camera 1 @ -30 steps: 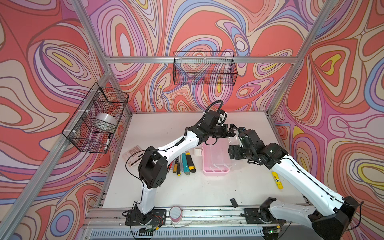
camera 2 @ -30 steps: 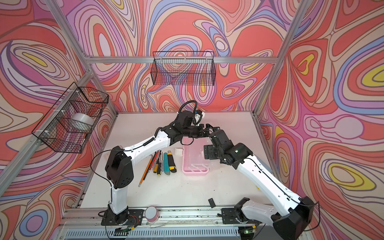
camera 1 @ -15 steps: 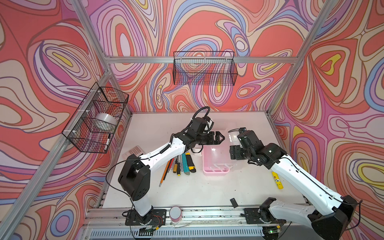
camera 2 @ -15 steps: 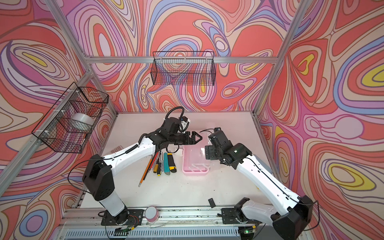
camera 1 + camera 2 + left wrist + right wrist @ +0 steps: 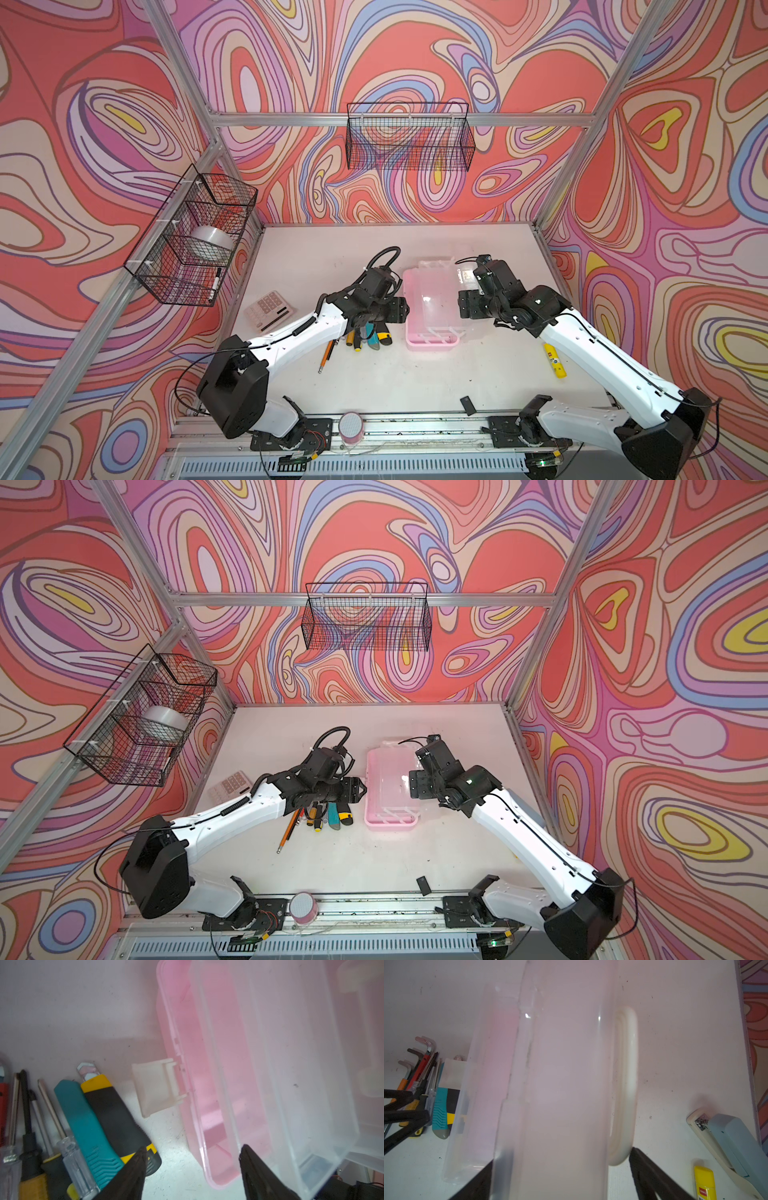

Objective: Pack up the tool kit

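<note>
Pink box (image 5: 430,341) sits mid-tabletop (image 5: 374,382), its clear lid (image 5: 560,1064) tilted up off it. Right gripper (image 5: 562,1154) is at the box's three o'clock, jaws spread wide and straddling that lid, with a gap showing on the side of the white handle (image 5: 625,1084). Left gripper (image 5: 192,1153) is at the box's nine o'clock, jaws spread, only tabletop and the corner of the pink wall between them. The white latch (image 5: 153,1086) sticks out toward the tools. Lying side by side at the box's nine o'clock, all outside it: yellow-black utility knife (image 5: 112,1109), teal utility knife (image 5: 83,1115), screwdrivers (image 5: 68,1151), hex keys (image 5: 425,1043)
</note>
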### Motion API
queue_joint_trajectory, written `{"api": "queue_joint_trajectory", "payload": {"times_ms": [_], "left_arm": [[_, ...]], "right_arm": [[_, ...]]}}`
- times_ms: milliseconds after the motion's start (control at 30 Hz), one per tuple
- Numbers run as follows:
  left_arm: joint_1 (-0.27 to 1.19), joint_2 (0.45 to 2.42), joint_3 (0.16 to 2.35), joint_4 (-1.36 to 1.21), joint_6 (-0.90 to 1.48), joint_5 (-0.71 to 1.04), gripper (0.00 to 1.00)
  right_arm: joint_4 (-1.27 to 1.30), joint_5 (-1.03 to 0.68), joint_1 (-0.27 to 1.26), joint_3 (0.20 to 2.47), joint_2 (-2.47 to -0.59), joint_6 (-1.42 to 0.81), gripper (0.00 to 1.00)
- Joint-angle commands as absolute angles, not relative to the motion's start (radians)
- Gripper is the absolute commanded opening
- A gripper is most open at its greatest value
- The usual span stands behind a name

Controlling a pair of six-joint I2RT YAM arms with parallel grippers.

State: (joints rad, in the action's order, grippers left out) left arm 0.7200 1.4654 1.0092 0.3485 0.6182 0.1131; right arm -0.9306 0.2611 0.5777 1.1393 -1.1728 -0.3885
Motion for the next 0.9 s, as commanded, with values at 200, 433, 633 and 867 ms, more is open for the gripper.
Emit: {"api": "queue_joint_trajectory", "payload": {"times_ms": [200, 433, 633, 867], "left_arm": [[0.73, 1.546, 0.979, 0.271, 0.661, 0.107, 0.65], [0.75, 1.63, 0.994, 0.198, 0.688, 0.149, 0.65], [0.758, 1.696, 0.999, 0.162, 0.718, 0.143, 0.65], [0.759, 1.715, 0.982, 0.154, 0.724, 0.133, 0.65]], "right_arm": [[-0.909, 0.247, 0.581, 1.118, -1.172, -0.409, 0.92], [-0.9, 0.254, 0.58, 1.096, -1.167, -0.413, 0.92], [-0.92, 0.276, 0.565, 1.07, -1.136, -0.415, 0.92], [-0.969, 0.267, 0.395, 1.034, -1.07, -0.408, 0.91]]}}
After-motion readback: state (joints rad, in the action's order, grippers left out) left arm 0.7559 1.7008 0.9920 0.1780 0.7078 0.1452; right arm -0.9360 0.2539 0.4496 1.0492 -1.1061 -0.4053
